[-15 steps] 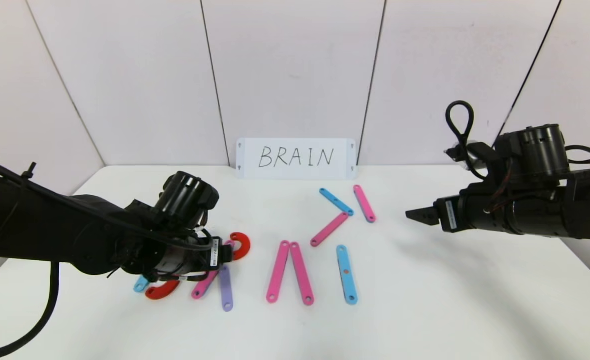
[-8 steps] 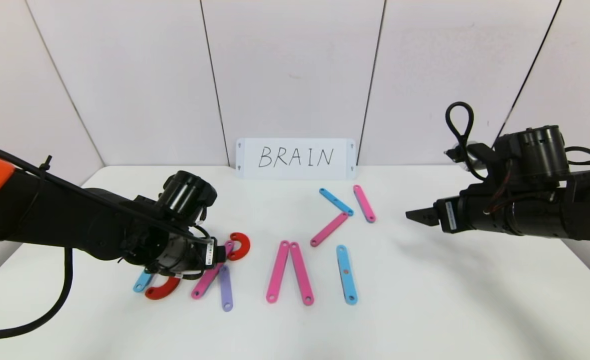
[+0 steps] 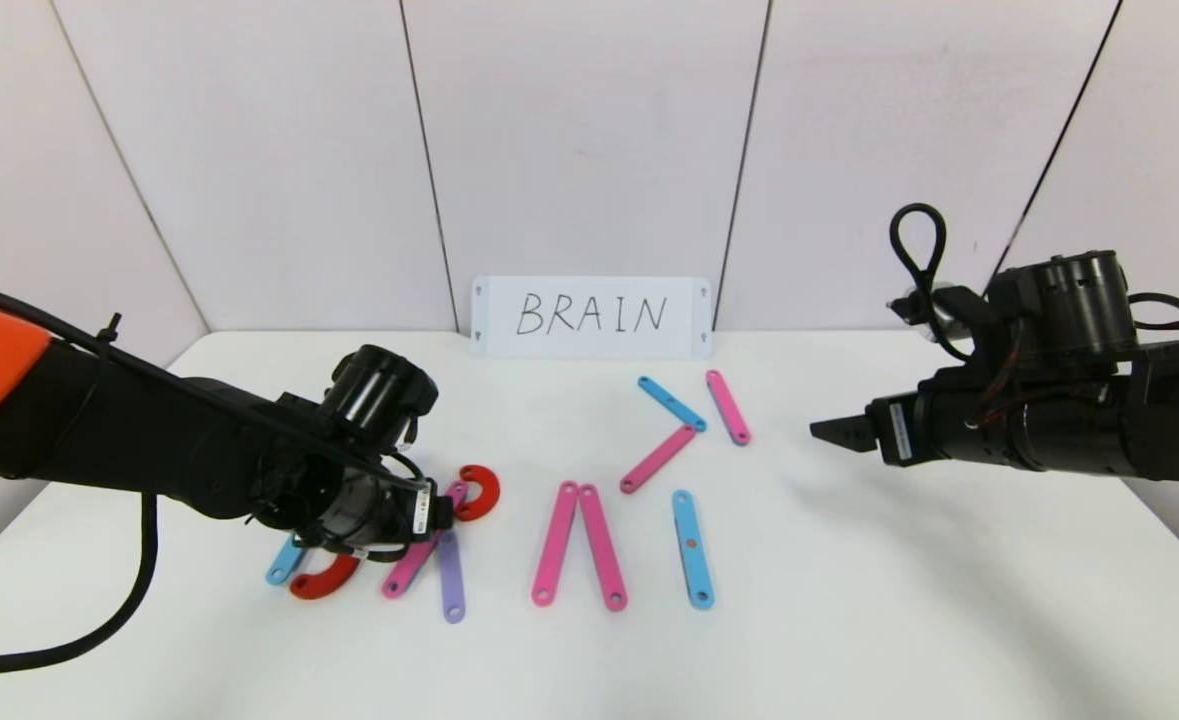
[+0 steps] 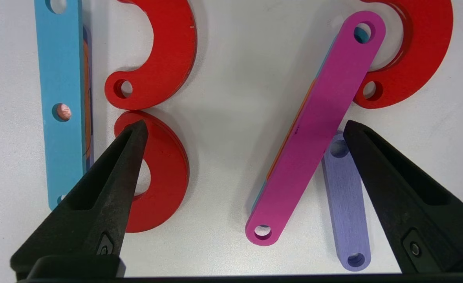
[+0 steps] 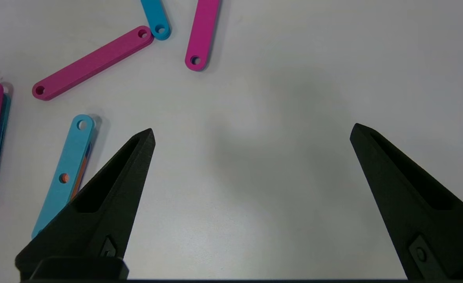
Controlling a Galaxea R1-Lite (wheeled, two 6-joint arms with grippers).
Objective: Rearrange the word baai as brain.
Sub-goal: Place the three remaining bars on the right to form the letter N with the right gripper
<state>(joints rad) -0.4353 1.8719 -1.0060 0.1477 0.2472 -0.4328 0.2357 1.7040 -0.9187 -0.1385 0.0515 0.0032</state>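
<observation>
Your left gripper [image 4: 243, 129] is hanging jaws apart, empty, over the B and R pieces lower left in the head view. One fingertip [image 4: 135, 131] is sitting over a red arc [image 4: 164, 173]; closing risks dragging it, or nudging the pink strip [image 4: 317, 129]. Right gripper [image 5: 251, 133] is idling spread at right.

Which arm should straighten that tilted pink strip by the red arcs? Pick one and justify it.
Left. The left end effector hangs open right over the tilted pink strip among the red arcs. The right end effector hovers open over bare table, far off.
</observation>
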